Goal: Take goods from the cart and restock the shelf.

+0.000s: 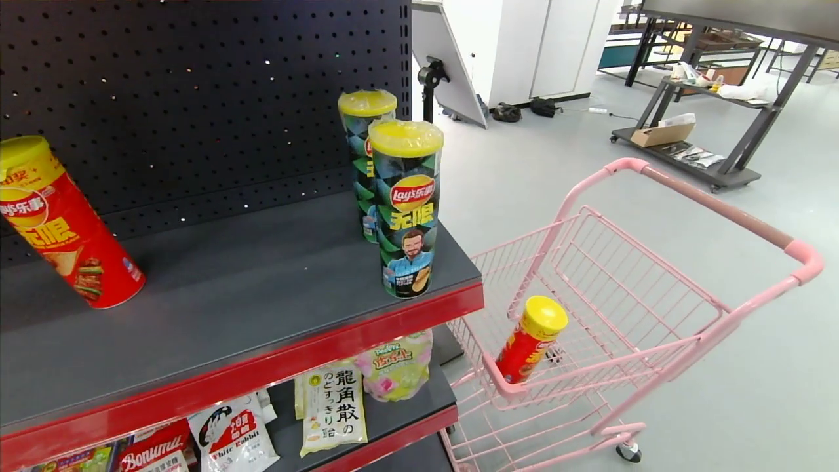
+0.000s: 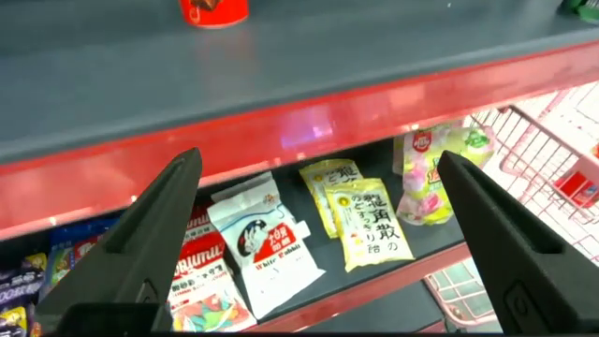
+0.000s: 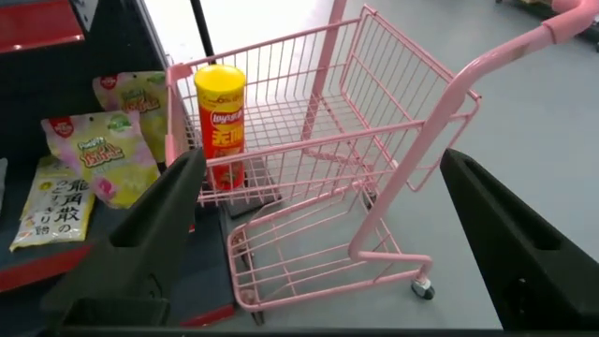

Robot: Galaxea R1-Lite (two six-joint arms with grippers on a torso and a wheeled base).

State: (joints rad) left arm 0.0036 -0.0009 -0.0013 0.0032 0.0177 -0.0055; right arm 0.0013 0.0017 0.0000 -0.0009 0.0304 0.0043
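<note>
The left gripper (image 2: 318,257) hangs before the lower shelf (image 1: 393,419) with its jaws spread wide and nothing between them, facing a row of snack bags (image 2: 365,225) lying flat there. The right gripper (image 3: 318,248), just as wide apart and just as empty, faces the pink cart (image 1: 714,207) beside the shelf's end. A red can (image 1: 531,341) with a yellow lid stands in the basket's corner nearest the shelf (the one item in the cart). Above, on the grey upper shelf (image 1: 262,288), two green cans (image 1: 406,210) stand one behind the other at the end nearest the cart, the front one at the red edge. A second red can (image 1: 62,223) stands well apart towards the other end, near the black pegboard (image 1: 196,92).
</note>
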